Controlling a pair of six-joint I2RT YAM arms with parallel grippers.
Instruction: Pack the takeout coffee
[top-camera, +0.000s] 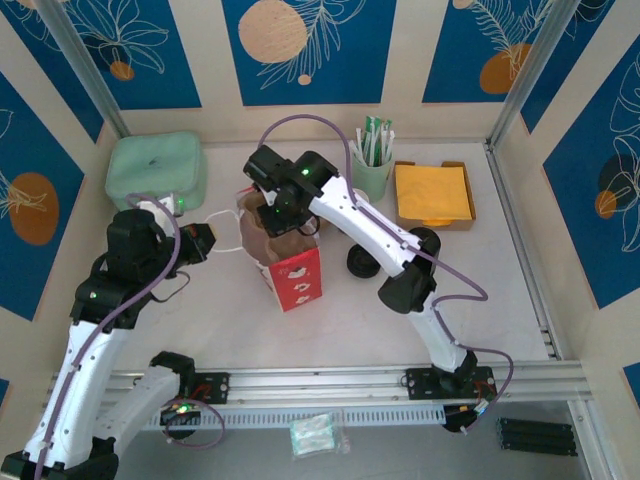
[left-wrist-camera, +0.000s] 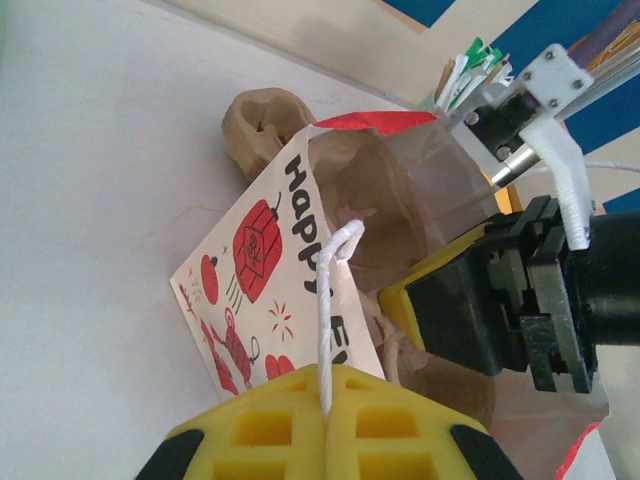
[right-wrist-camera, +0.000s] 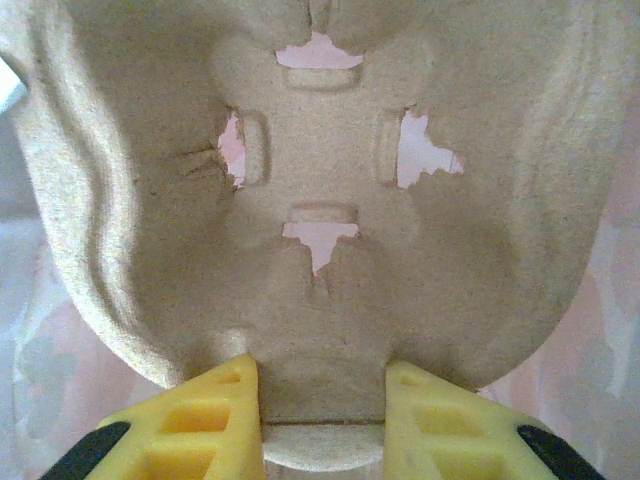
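A red-and-white printed paper bag (top-camera: 293, 272) stands at mid table with its brown mouth open. My left gripper (left-wrist-camera: 328, 385) is shut on the bag's white string handle (left-wrist-camera: 325, 300) and pulls it leftward; the same gripper (top-camera: 203, 243) sits left of the bag. My right gripper (right-wrist-camera: 322, 410) is part open over the edge of a brown pulp cup carrier (right-wrist-camera: 320, 190), which sits in the bag's mouth. The carrier's wells are bare. One round black shape lies on the near side of the right arm; I cannot tell whether it is the lidded takeout coffee.
A mint-green lidded box (top-camera: 157, 170) stands at the back left. A green cup of sachets (top-camera: 373, 160) and a tray of orange napkins (top-camera: 433, 195) are at the back right. A clear packet (top-camera: 317, 435) lies below the rail at the near edge.
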